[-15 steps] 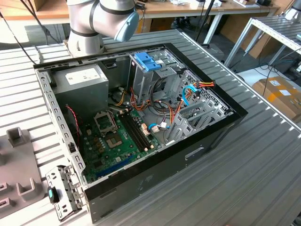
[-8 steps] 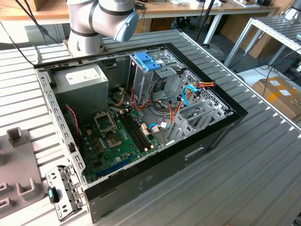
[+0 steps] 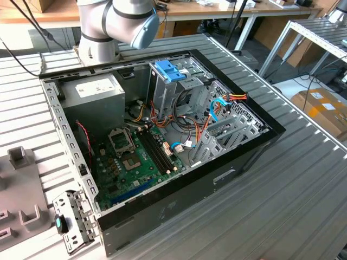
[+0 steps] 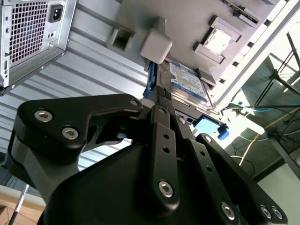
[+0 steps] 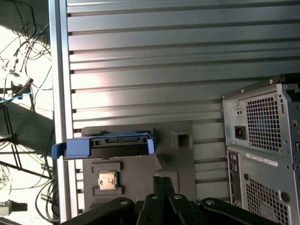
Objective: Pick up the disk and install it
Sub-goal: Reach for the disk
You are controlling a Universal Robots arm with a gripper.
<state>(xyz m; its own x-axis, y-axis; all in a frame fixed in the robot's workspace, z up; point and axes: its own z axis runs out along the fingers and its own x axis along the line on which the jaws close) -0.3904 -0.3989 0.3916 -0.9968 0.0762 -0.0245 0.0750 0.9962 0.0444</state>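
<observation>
The disk (image 4: pixel 188 80) lies in a grey holder plate (image 4: pixel 187 18) on the slatted table; it is grey-silver with a white label and a bright blue frame. In the first wrist view the disk (image 5: pixel 117 149) shows its connector edge, with blue frame ends on both sides. My gripper (image 4: pixel 158 96) hangs above the plate beside the disk, its black fingers pressed together with nothing between them. In the first wrist view the gripper (image 5: pixel 163 179) stands apart from the disk's end.
The open computer case (image 3: pixel 162 135) holds a drive cage with a blue latch (image 3: pixel 171 70), a grey power-supply box (image 3: pixel 95 92) and a green motherboard (image 3: pixel 133 157). Its rear panel (image 5: pixel 262 140) stands close to the holder plate (image 5: pixel 136 178). A processor chip (image 5: pixel 108 180) rests in that plate.
</observation>
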